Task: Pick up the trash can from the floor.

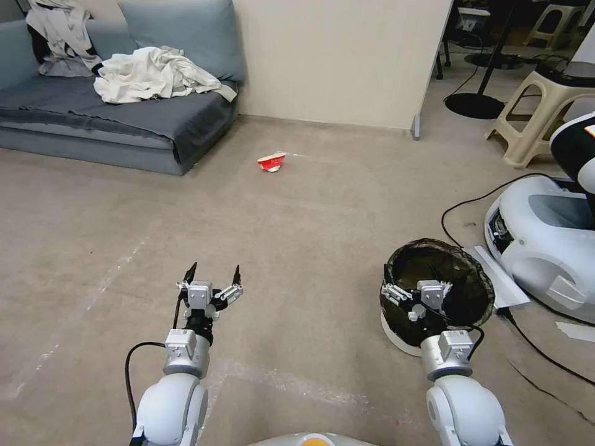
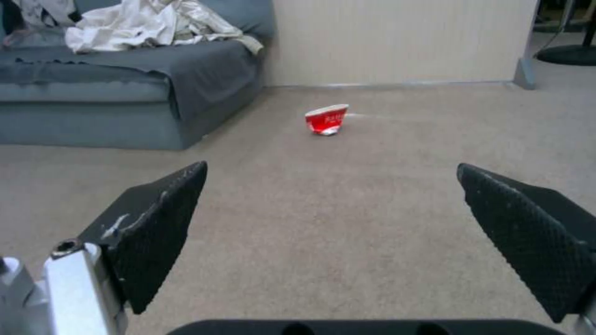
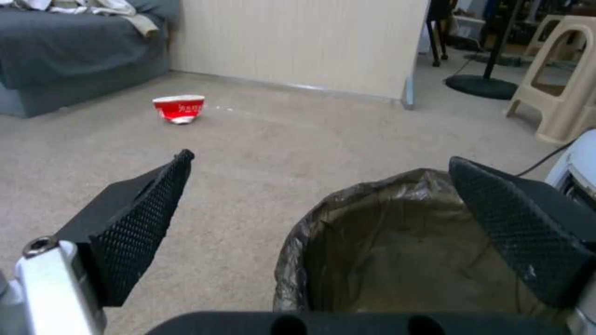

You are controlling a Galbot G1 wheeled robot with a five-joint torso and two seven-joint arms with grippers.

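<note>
Early stage: small round bag-lined trash can resting on beige-grey carpeted floor, not yet lifted. Right gripper spread wide, straddling the can's nine-o'clock rim, clamping nothing. Left gripper parked at nine o'clock, splayed, empty. Left to do: closing, lifting.

Both arms reach fwd & down from the shoulders, wrists roughly level. Left gripper w/ fingers spread wide, nothing between them, hanging over bare floor. Right gripper also spread wide, straddling the left rim of the trash can: one finger inside, the other outside.
</note>
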